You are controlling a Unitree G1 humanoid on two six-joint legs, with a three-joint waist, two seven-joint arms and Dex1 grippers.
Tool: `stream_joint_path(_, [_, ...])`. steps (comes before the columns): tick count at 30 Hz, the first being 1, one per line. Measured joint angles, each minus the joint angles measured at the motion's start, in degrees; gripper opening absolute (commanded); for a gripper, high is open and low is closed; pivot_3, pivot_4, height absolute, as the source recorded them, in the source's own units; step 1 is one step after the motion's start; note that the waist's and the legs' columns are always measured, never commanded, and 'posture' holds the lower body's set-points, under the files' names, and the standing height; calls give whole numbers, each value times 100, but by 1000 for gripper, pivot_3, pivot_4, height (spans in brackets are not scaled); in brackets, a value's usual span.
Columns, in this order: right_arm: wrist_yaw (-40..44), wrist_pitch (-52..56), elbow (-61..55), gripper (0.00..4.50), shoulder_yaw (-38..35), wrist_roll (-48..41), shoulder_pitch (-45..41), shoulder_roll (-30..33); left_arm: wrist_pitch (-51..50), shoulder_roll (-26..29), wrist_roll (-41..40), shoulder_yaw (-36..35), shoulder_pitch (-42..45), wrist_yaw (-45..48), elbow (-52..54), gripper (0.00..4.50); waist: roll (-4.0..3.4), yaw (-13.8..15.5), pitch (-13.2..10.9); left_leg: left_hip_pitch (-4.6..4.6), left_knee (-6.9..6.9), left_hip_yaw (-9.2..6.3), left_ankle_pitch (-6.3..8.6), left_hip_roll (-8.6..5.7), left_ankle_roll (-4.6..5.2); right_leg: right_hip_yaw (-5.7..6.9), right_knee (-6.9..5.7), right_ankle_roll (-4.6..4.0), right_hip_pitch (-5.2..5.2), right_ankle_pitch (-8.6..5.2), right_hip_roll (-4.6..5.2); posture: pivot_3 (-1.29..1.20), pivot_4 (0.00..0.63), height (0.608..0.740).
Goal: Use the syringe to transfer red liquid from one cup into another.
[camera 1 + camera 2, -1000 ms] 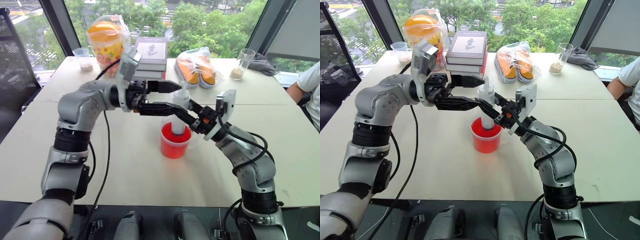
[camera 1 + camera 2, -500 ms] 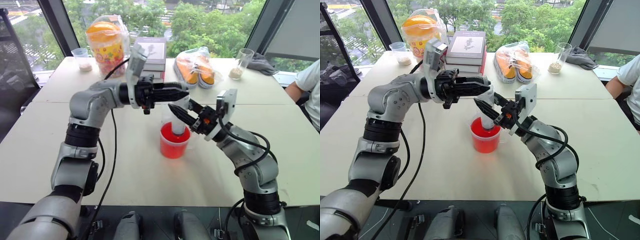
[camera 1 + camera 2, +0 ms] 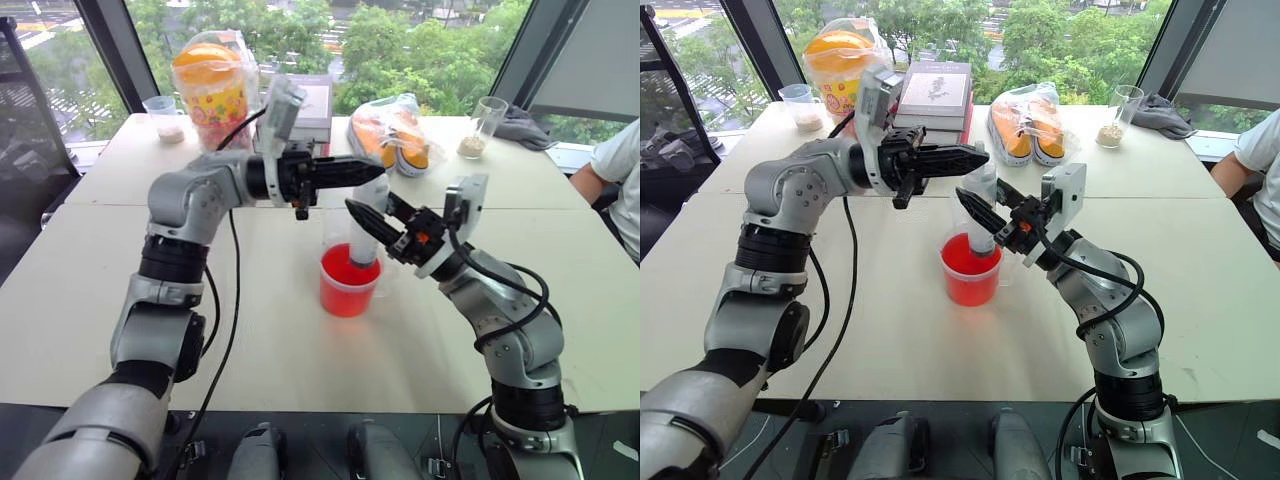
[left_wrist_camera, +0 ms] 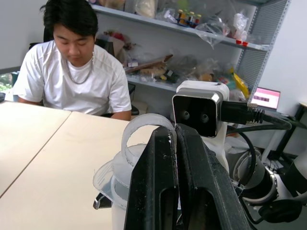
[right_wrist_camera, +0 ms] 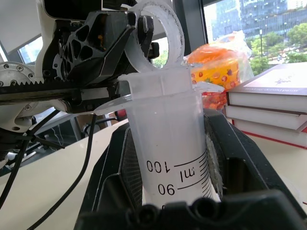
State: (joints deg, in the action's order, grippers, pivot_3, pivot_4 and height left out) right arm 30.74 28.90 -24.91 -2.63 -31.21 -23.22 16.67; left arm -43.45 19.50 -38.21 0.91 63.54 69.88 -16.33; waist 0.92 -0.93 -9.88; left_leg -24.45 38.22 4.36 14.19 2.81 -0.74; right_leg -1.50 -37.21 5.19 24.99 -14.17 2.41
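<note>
The syringe (image 3: 365, 235) stands upright with its lower end in the wide red cup (image 3: 349, 285) of red liquid (image 3: 965, 258), mid-table. My right gripper (image 3: 362, 222) is shut on the syringe's clear barrel (image 5: 163, 120) from the right. My left gripper (image 3: 377, 170) reaches in level from the left at the syringe's top. Its fingers (image 4: 158, 182) are shut, tips against the white plunger ring (image 4: 144, 125), apparently pinching its edge. A slim clear cup (image 3: 958, 215) stands just behind the red cup, partly hidden.
At the table's (image 3: 250, 340) far side stand a stack of books (image 3: 935, 95), bagged orange shoes (image 3: 395, 135), a bagged colourful jar (image 3: 212, 85), a small cup with grains (image 3: 165, 115) and a tall glass with grains (image 3: 482, 125). A person (image 3: 615, 180) sits at the right.
My left gripper has gone from wide open to shut and has shifted slightly right, up to the plunger's top. The right gripper and the syringe have shifted slightly right and up.
</note>
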Motion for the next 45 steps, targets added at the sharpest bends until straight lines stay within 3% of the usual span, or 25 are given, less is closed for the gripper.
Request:
stream_joint_path(25, [-4, 54, 240, 1405, 82, -101, -116, -20, 193, 76, 7, -119, 254, 32, -319, 19, 0, 1, 0, -1, 0, 0, 0, 0, 0, 0, 0, 0, 1, 0, 0, 0, 150, 740])
stream_joint_path(28, [-6, 213, 186, 1405, 78, -217, -231, 27, 167, 147, -3, -192, 254, 58, -257, 944, 0, -4, 0, -1, -1, 0, 0, 1, 0, 0, 0, 0, 1, 0, 0, 0, 150, 740])
stream_joint_path(33, [-119, 516, 139, 1405, -8, -397, -398, 109, 142, 257, -56, -190, 127, 198, 73, 3316, 0, 3, 0, -1, -1, 1, 0, 0, 0, 0, 1, 0, 0, 0, 3, 0, 150, 740])
stream_joint_path(45, [-278, 855, 28, 1405, -120, -896, -721, 190, 12, 660, -115, -342, -374, -22, 431, 3316, 0, -5, 0, 0, -1, 0, 0, 1, 0, 1, -1, 0, 0, 0, 2, 0, 150, 740])
